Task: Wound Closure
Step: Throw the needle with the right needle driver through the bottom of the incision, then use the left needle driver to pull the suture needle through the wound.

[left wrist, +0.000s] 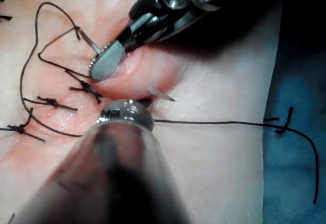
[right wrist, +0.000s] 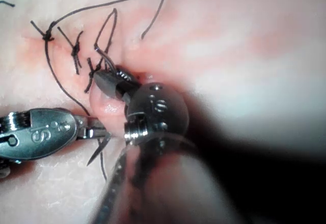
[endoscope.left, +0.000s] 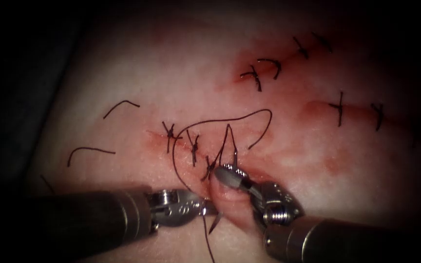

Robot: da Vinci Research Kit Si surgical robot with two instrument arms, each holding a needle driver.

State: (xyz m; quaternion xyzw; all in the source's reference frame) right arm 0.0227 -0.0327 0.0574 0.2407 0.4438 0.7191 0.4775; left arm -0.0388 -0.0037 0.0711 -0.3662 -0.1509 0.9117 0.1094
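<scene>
Tissue (endoscope.left: 123,63) lies open toward its far edge, with tied stitches (endoscope.left: 193,146) along the cut. Near its front edge, the right tool (endoscope.left: 231,173) is clamped on the needle near its thread end, at a raised fold of tissue. The left tool (endoscope.left: 205,208) grips the needle (endoscope.left: 215,221) near the emerging tip, left of the fold; thread (endoscope.left: 220,122) loops above.

blocked: thread (endoscope.left: 220,122) loops over cut (endoscope.left: 181,143) | free: left tissue (endoscope.left: 98,87)
</scene>
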